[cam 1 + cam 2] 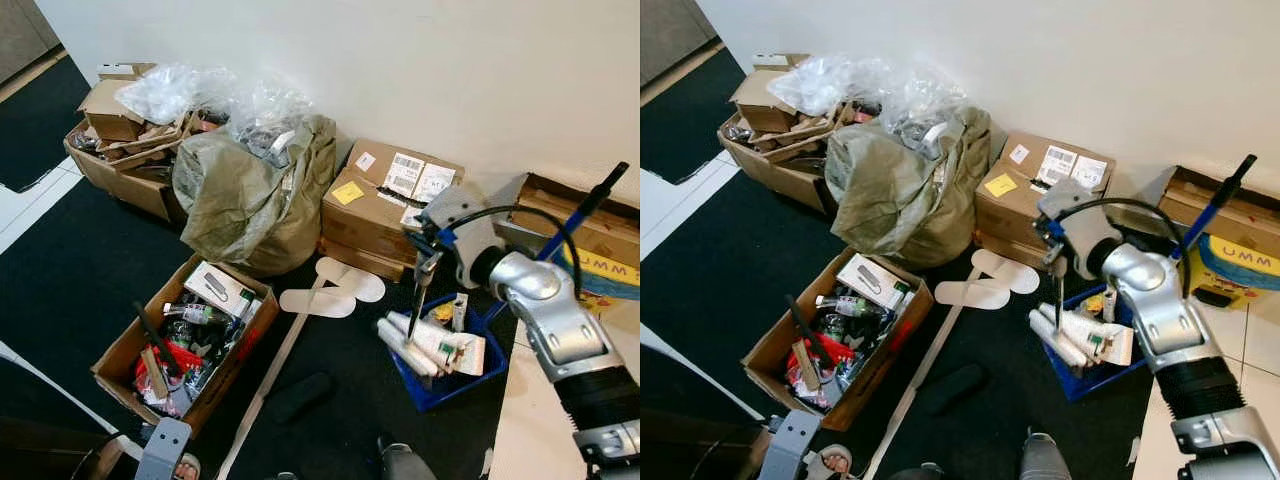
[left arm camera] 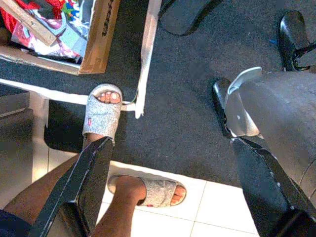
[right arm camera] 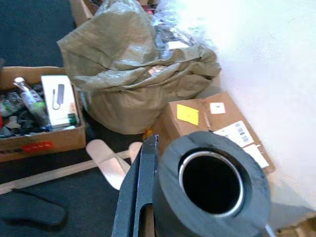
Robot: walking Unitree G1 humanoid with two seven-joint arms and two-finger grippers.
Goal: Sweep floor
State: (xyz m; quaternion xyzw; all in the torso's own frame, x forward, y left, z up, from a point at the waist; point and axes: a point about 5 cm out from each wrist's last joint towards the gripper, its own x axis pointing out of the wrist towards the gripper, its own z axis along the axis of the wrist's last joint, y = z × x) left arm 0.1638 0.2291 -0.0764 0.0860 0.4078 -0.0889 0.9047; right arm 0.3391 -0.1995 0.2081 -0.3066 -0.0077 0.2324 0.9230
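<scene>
1. A blue dustpan (image 1: 438, 396) is seen on the black carpet (image 1: 60, 300) at the robot's right, close to the white tiles (image 1: 530, 430). White tubes and packets (image 1: 425, 343) are piled in it. A blue pole with a black end (image 1: 600, 195) slants up from behind it towards the wall.
2. The right gripper (image 1: 424, 262) is held just above the dustpan, with a thin dark rod pointing down into the pile. Whether it is clenched cannot be told from the head views.
3. In the right wrist view, a black hollow cylinder (image 3: 212, 190) is shown against one black finger (image 3: 140, 192); the grip is not made plain there either.
4. The left gripper (image 2: 173, 197) is shown released, its fingers (image 2: 84, 187) spread wide. It is hung low over a person's feet in grey sandals (image 2: 101, 113), which stand at the edge between carpet and tile.
5. From the head, only a toe of one sandal is caught, beside a grey part of the left arm (image 1: 165, 445).
6. Beyond the dustpan, white insoles (image 1: 335, 290), a black insole (image 1: 300, 395) and a white strip (image 1: 270, 370) are laid on the carpet.
7. A closed labelled carton (image 1: 375, 215), an olive sack (image 1: 250, 200) and an open box of clutter (image 1: 120, 360) are set further out.
</scene>
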